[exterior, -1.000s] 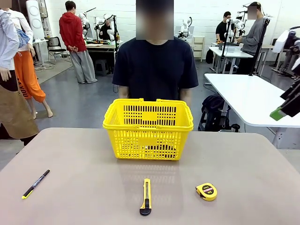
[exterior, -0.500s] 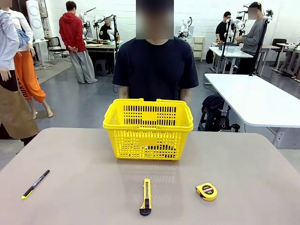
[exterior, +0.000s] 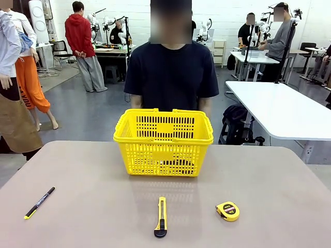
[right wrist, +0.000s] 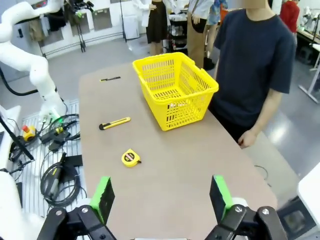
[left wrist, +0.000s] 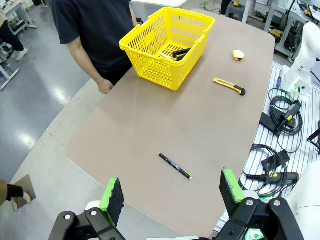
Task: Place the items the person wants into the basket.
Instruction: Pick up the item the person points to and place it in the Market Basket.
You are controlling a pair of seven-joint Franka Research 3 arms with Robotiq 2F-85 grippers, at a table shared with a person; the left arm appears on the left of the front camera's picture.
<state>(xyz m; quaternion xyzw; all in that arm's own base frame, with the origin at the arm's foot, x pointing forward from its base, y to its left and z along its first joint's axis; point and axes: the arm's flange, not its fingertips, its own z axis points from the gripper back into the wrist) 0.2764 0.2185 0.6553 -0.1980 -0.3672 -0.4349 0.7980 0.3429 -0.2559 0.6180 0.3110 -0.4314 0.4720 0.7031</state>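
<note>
The yellow basket stands at the far middle of the table, in front of the person in the black T-shirt. In the left wrist view a black stapler and a white marker lie inside the basket. The yellow-and-black tape measure lies on the table near the front right. My left gripper is open and empty, high above the table's left end. My right gripper is open and empty too, high above the right end, well back from the tape measure and the basket.
A yellow utility knife lies at the front middle. A slim black pen with a yellow tip lies at the front left. The person's hand hangs by the far table edge. Cables lie on the slatted platform on the robot's side.
The right gripper, seen at the front view's right edge a second ago, has drawn out of that view. Nothing on the table has moved.
</note>
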